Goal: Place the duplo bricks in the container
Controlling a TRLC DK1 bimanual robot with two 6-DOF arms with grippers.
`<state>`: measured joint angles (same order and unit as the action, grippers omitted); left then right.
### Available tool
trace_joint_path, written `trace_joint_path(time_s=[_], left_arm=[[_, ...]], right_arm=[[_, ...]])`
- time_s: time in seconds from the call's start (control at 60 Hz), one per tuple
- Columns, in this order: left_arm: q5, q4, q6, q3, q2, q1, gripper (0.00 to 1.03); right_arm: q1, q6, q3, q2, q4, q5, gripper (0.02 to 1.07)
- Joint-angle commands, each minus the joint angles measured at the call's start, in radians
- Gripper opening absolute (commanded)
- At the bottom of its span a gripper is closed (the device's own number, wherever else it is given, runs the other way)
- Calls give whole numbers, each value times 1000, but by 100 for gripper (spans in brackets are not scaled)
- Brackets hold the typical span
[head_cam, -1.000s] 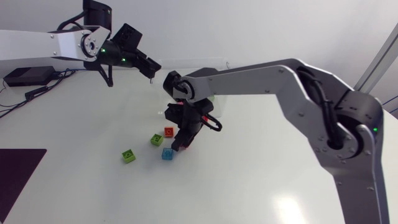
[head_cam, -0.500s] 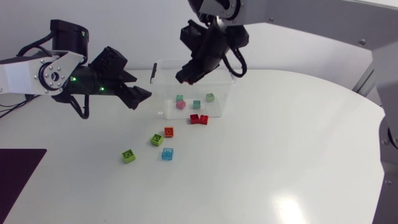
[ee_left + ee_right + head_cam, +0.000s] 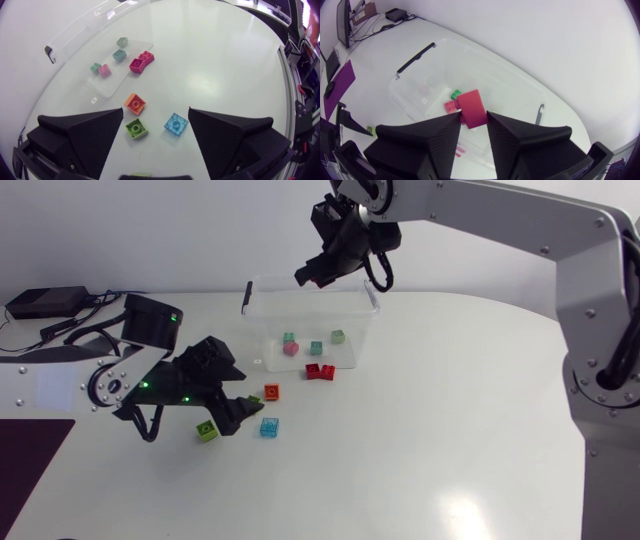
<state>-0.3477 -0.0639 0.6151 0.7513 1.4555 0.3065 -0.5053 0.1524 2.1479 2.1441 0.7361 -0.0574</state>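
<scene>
White table (image 3: 470, 430), head view: right gripper (image 3: 316, 275) is hovering over the clear container (image 3: 265, 320) at the far side, likely for a drop. Left wrist view: left gripper (image 3: 155, 114) is spreading wide open around the green brick (image 3: 136, 128), blue brick (image 3: 176, 123) beside it, probably lining up a grasp. Right wrist view: fingers are clamping a red brick (image 3: 471, 109) above the container.

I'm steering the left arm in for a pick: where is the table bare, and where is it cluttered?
Bare: the wide table from the blue brick and container out to my right. Crowded: just ahead of the open left gripper, where orange brick, green brick and blue brick sit close together.
</scene>
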Motion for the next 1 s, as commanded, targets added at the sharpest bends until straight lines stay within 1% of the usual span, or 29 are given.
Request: trace_joint_path(time_s=[0.0,0.033,0.067,0.117,0.167,0.267,0.333,0.467,0.667,0.75,0.883,0.9,0.933,0.967,0.983], left_arm=[[-8,21,31,-24,36,26,90],[-7,21,37,-26,54,37,90],[-2,22,46,-29,68,43,91],[18,26,77,-30,105,54,91],[19,32,104,-29,144,56,91],[23,36,179,-30,200,57,91],[24,62,212,-26,243,57,91],[23,67,285,-4,302,49,91],[4,70,333,33,344,42,92],[-28,64,345,52,362,43,92],[-45,22,353,97,399,63,91],[-45,18,354,99,401,66,90],[-45,6,356,106,405,72,84],[-45,-14,356,118,410,80,67],[-45,-17,356,120,410,82,64]], right_arm=[[17,-22,21,50,0,-13,77],[19,-24,29,48,3,-13,86],[19,-25,32,42,11,-13,91],[19,-27,33,25,17,-13,95],[19,-27,30,0,28,-12,97],[16,-24,-8,-62,37,-5,97],[7,-14,-57,-118,37,7,97],[-15,-5,-192,-236,40,41,97],[-32,18,-411,-386,25,94,97],[-30,30,-491,-432,14,119,98],[-29,30,-637,-492,-50,143,98],[-29,29,-654,-497,-60,143,98],[-29,26,-692,-504,-78,143,98],[-29,21,-738,-513,-110,142,98],[-29,19,-749,-515,-116,142,98]])
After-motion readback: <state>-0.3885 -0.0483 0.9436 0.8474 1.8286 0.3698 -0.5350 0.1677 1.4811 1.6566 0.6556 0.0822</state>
